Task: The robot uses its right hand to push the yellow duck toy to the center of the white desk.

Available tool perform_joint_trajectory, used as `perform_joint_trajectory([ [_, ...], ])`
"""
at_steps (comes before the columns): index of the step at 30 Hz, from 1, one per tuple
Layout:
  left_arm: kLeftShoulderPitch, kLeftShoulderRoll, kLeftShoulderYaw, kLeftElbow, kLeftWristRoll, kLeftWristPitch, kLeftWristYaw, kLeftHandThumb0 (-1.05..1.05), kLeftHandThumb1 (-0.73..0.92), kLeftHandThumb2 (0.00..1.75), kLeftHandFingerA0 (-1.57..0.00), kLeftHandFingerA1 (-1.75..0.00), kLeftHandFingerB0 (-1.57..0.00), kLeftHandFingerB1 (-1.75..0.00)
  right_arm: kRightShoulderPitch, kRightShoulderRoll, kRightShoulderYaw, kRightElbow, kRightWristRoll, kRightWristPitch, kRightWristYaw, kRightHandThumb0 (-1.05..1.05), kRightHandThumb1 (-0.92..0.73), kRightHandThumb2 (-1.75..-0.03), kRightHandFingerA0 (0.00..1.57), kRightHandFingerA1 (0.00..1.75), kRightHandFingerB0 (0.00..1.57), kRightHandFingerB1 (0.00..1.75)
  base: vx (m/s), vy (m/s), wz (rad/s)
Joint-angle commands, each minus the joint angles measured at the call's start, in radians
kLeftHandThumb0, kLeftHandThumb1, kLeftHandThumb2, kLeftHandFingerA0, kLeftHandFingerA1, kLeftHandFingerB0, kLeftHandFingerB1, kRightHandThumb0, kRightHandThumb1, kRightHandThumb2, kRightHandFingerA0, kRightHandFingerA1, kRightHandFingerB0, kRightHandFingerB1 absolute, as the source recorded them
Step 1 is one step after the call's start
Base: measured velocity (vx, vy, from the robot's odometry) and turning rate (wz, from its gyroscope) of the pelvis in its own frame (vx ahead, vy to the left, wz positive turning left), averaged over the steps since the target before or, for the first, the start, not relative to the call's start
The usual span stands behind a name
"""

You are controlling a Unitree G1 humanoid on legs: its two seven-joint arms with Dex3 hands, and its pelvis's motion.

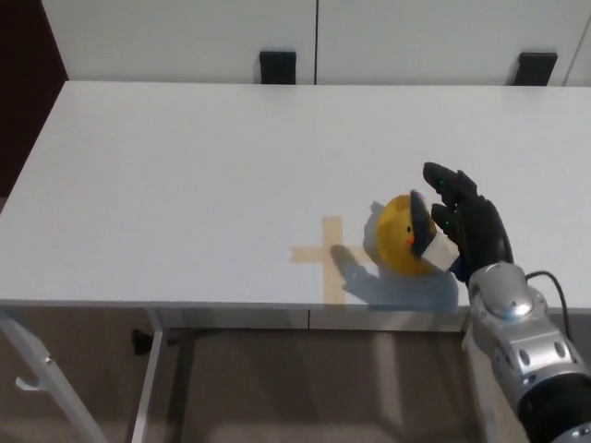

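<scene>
A wide, plain white tabletop (185,175) fills the view from above. Near its front edge, a pale tan tape cross (325,256) is stuck flat to the surface, seemingly marking the target spot for the push.

Just to the right of that cross sits a small, round yellow rubber duck toy (399,242), with a spot of orange on its face. It lies close to the cross but not on it, so the task looks nearly done, not finished.

The robot's right hand (459,224), black with thick fingers, rises from a silver forearm at the lower right. It presses against the duck's right side, fingers spread and upright like a paddle, not wrapped around the toy. That placement suits a sideways shove toward the cross. The thumb appears to rest against the duck's flank, though the view there is cramped and it is hard to be sure.

The left hand does not show.
</scene>
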Motion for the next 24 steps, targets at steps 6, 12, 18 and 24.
perform_joint_trajectory([
  [6,-0.002,0.030,-0.012,0.001,0.010,-0.062,-0.001,0.00,0.40,1.32,-1.43,-1.31,-1.36,-1.30,-0.028,-0.073,0.052,0.001,-0.048,0.046,0.126,-0.91,-0.92,-0.72,0.09,0.42,0.15,0.31,0.00,0.000,0.00],
  [12,-0.020,0.028,-0.018,0.008,0.010,-0.050,0.007,0.00,0.43,1.24,-1.43,-1.31,-1.36,-1.30,-0.012,-0.038,0.038,0.005,-0.035,0.029,0.116,-0.91,-0.92,-0.75,0.12,0.44,0.17,0.33,0.00,0.000,0.00],
  [18,-0.023,0.024,-0.001,0.013,-0.010,-0.060,-0.009,0.01,0.36,1.36,-1.45,-1.31,-1.39,-1.31,0.051,0.052,0.017,0.000,-0.011,0.018,0.087,-0.37,-0.45,-1.10,0.01,0.53,0.00,0.50,0.00,0.000,0.00],
  [24,-0.029,0.023,-0.010,0.015,0.002,-0.045,0.007,0.00,0.43,1.16,-1.46,-1.34,-1.35,-1.27,0.060,0.098,0.021,0.005,-0.030,0.010,0.066,-0.38,-0.44,-1.09,0.02,0.53,0.00,0.49,0.00,0.000,0.00],
])
